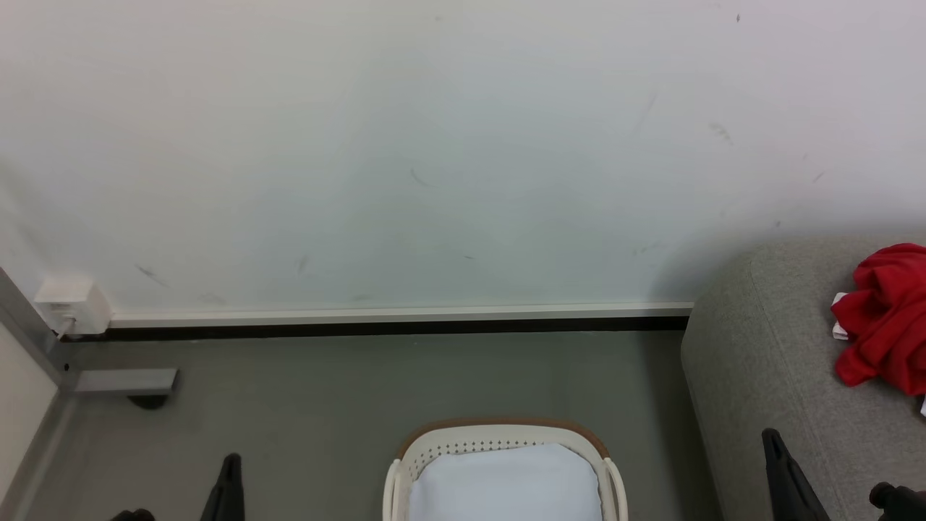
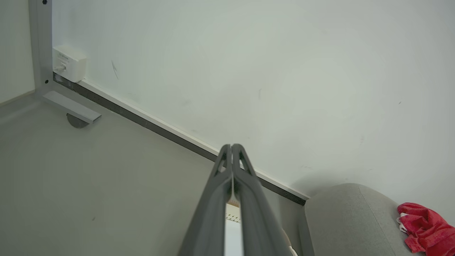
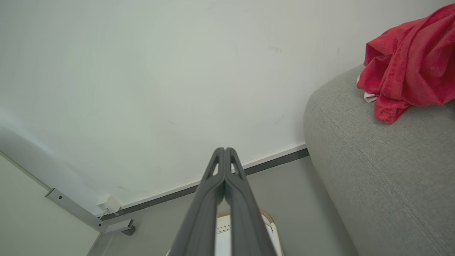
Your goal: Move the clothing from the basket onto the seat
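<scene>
The red clothing (image 1: 886, 322) lies crumpled on the grey seat (image 1: 767, 362) at the right edge, with a small white piece (image 1: 839, 329) peeking out at its left. In the wrist views the red clothing (image 2: 424, 227) (image 3: 408, 64) rests on the seat (image 2: 348, 220) (image 3: 384, 177) too. The white basket (image 1: 499, 438) with its brown rim stands on the floor at bottom centre and holds a pale bluish-white pad (image 1: 506, 481). My left gripper (image 1: 230, 463) (image 2: 231, 146) is shut and empty, left of the basket. My right gripper (image 1: 772, 438) (image 3: 225, 150) is shut and empty, in front of the seat.
A white wall with a baseboard (image 1: 398, 315) runs behind the basket. At the left stand a grey metal post with a foot (image 1: 123, 380) and a white socket box (image 1: 69, 300). Grey floor (image 1: 325, 405) surrounds the basket.
</scene>
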`<state>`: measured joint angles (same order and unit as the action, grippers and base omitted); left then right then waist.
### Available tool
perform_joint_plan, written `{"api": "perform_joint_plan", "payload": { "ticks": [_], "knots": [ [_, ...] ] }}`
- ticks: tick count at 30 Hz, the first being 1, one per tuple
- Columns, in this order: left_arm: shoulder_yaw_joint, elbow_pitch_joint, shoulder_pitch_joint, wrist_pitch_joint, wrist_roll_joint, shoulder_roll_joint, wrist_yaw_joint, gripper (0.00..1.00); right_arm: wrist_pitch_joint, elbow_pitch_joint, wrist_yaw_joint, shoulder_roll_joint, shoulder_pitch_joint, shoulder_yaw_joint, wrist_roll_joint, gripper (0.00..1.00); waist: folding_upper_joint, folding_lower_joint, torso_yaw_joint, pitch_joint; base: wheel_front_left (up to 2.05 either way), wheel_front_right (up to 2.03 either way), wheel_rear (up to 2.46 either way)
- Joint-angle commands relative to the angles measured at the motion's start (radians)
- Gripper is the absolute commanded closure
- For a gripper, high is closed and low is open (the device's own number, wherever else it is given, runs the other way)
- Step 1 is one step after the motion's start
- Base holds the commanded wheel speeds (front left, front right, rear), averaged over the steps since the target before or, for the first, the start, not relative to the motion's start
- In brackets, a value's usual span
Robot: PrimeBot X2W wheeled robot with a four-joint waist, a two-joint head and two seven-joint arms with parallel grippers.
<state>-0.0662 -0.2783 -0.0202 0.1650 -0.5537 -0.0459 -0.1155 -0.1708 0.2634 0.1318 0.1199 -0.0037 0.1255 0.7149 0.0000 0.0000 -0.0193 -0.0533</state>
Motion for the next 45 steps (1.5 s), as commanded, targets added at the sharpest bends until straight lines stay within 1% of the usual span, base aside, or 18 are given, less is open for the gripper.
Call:
{"api": "perform_joint_plan", "payload": {
  "ticks": [1,22,45],
  "knots": [
    [-0.008,0.018,0.028,-0.006,-0.036,-0.006,-0.004,1.00,0.006,-0.013,0.000,0.000,-0.035,-0.010,0.028,1.00,0.0000,0.0000,0.000,0.000,0.00,0.00,0.00],
    [-0.019,0.027,0.061,-0.084,-0.333,-0.006,-0.005,1.00,0.082,-0.014,-0.001,-0.015,-0.059,-0.071,0.284,1.00,0.0000,0.0000,0.004,0.011,0.00,0.00,0.00],
    [-0.031,0.031,0.090,-0.155,-0.591,-0.007,-0.007,1.00,0.149,-0.015,-0.001,-0.030,-0.082,-0.126,0.509,1.00,0.0000,0.0000,0.008,0.023,0.00,0.00,0.00]
  ]
}}
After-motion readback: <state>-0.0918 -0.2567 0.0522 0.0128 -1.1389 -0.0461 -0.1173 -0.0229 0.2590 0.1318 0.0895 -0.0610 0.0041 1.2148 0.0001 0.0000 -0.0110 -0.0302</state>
